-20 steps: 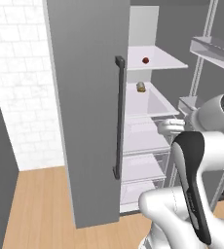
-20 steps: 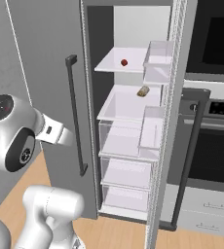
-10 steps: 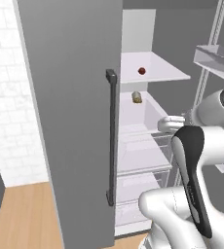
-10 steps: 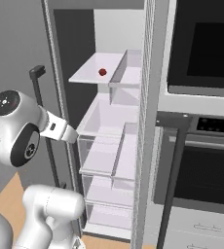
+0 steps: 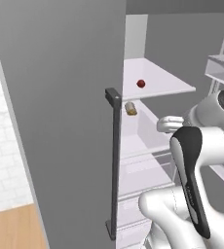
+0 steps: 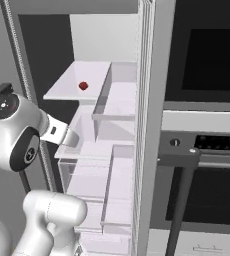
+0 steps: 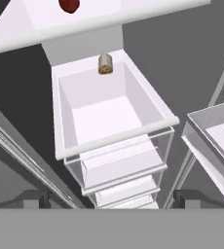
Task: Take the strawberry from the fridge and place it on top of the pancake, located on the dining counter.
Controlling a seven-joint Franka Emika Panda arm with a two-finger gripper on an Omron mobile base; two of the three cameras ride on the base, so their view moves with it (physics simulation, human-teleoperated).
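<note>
Grey kitchen cabinetry frames the open fridge, its white shelves facing us beside a black-glass wall oven. We count one strawberry on the upper shelf and one small tan cylinder in the drawer below. Our gripper hangs empty, fingers spread wide, before the drawers.

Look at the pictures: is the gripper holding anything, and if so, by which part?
Nothing is held. The gripper is open, and the strawberry lies on the fridge shelf.
</note>
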